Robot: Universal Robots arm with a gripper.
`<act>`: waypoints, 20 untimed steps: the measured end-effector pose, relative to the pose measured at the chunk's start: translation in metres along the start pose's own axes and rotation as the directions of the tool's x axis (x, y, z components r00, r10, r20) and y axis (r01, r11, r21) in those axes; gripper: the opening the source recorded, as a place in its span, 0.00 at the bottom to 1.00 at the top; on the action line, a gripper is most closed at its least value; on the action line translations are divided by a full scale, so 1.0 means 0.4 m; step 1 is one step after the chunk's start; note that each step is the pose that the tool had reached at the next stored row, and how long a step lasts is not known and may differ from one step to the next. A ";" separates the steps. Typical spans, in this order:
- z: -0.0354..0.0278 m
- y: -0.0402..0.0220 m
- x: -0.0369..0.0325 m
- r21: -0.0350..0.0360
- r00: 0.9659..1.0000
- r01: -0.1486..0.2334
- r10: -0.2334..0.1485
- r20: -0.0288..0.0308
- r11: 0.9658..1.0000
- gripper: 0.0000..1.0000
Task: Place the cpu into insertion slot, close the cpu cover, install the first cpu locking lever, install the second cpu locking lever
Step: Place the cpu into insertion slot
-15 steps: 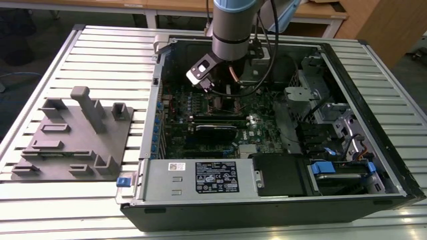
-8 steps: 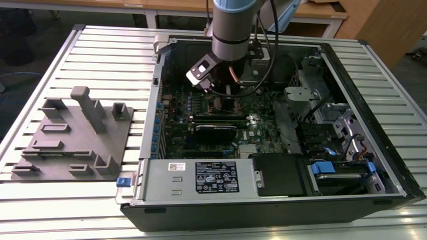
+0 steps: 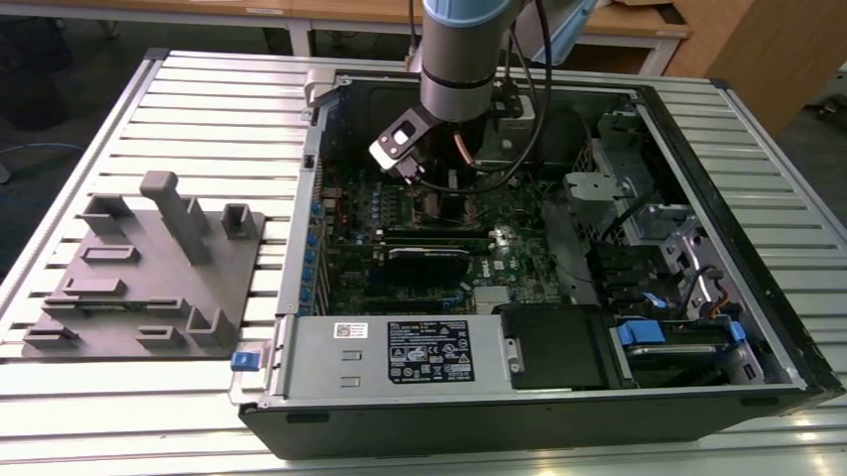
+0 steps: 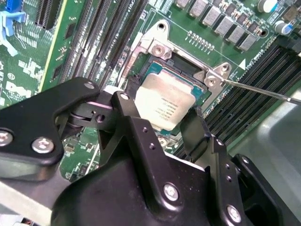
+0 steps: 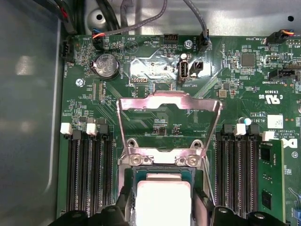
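Gripper [image 4: 160, 107] fingers [image 4: 134, 127] clamp the cpu [image 4: 167, 101] by two opposite edges. Chip sits low over the insertion slot [image 4: 181, 66]; can't tell if seated. Beyond it, cpu cover [image 5: 169, 100] stands flipped open on the green motherboard [image 5: 235, 80].

One gripper [image 4: 162, 113], with two fingers [image 4: 126, 110]. Between them, one cpu [image 4: 164, 101]. Around the cpu, one insertion slot [image 4: 186, 70]. Just beyond the fingertips, one cpu cover [image 5: 169, 100], tilted up. Two banks of memory slots [image 5: 91, 174], one to each side of the gripper. One thin locking lever [image 4: 256, 90] beside the slot. Past the cover, one coin cell [image 5: 107, 65]. Around the gripper, one computer case [image 3: 530, 428]; well apart from it, one grey fixture block [image 3: 146, 268].
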State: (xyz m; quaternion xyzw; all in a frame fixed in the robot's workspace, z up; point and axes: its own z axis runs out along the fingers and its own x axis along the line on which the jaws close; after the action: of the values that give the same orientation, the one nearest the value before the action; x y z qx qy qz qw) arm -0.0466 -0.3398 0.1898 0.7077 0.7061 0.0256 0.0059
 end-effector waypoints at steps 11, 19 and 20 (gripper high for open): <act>-0.046 0.002 0.001 0.000 1.000 0.000 0.000 0.001 1.000 0.62; -0.052 0.002 0.001 0.000 1.000 0.000 0.000 0.001 1.000 0.61; -0.052 0.002 0.001 0.000 1.000 0.000 0.000 0.001 1.000 0.54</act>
State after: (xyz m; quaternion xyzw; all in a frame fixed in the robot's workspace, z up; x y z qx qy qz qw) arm -0.0467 -0.3399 0.2107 0.7077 0.7061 0.0253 0.0060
